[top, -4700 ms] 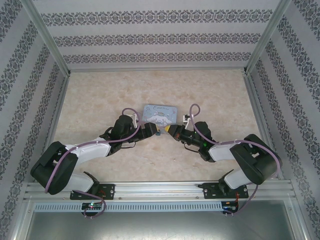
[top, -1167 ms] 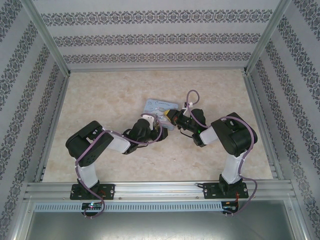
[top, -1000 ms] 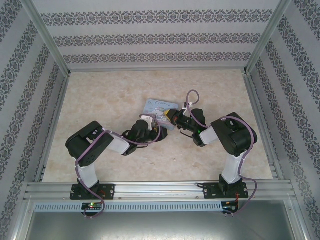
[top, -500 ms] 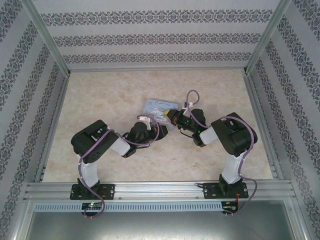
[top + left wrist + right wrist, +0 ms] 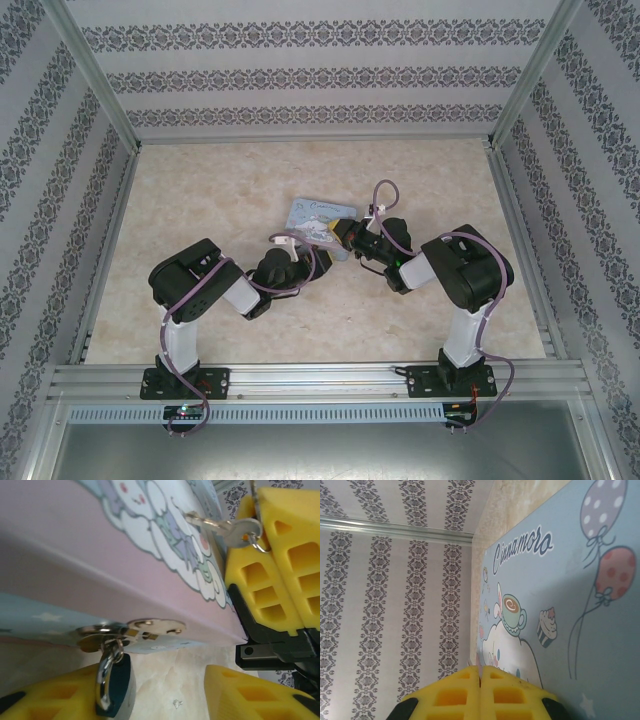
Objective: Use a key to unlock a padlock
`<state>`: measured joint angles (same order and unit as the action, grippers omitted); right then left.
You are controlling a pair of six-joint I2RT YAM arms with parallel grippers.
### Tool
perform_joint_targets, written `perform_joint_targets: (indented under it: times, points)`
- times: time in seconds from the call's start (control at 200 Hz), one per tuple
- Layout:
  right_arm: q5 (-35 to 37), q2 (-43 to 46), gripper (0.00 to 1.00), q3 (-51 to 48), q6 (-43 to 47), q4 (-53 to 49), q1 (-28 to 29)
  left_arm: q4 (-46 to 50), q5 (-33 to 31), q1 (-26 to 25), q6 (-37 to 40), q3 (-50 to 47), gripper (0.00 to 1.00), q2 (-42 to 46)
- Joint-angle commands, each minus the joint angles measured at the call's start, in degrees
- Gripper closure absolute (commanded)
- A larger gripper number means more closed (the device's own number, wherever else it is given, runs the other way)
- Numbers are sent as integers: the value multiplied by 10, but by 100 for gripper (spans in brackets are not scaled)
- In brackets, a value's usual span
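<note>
Left gripper (image 5: 165,700): jaws stand partly apart at the front edge of the tin (image 5: 75,555), below its rim. The padlock (image 5: 116,687) hangs between them, lying against one yellow finger, while the other finger stands clear of it. No grip on the lock is made.

The padlock's shackle passes through the metal hasp (image 5: 145,628) on the front of the tin, and the dark body hangs below the hasp, just above the table (image 5: 165,675). The shackle appears seated in the body; at this close angle that cannot be confirmed, and the keyhole cannot be made out.

Right gripper (image 5: 264,535): fingers pressed together on the head of the key (image 5: 220,526), at the right end of the tin. The blade points out across the lid, above the hasp and well apart from the padlock.

Progress, as judged: the key is in hand and the lock is bracketed. Outstanding: steady the padlock, bring the blade down to the keyhole, insert it, turn it and free the shackle. The task is at an early to middle stage.

Count: one padlock, two keys, one tin, two grippers.
</note>
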<state>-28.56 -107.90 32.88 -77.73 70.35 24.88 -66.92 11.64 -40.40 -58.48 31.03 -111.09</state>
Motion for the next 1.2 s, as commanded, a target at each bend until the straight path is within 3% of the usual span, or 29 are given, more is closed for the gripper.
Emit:
perform_joint_targets:
  times: [0.0, 0.595, 0.929, 1.199]
  points:
    - [6, -17, 100, -5, 2, 1, 1, -19, -11, -3, -10, -7, 54, -7]
    - [2, -10, 100, -7, -3, 8, -3, -1, -19, -3, -16, -6, 80, -14]
    - [-18, 70, 100, -24, 1, -13, -18, 6, -12, -2, -41, -6, 100, -5]
    - [-31, 163, 100, -102, 11, -28, -21, 47, 0, 1, -50, -8, 100, 35]
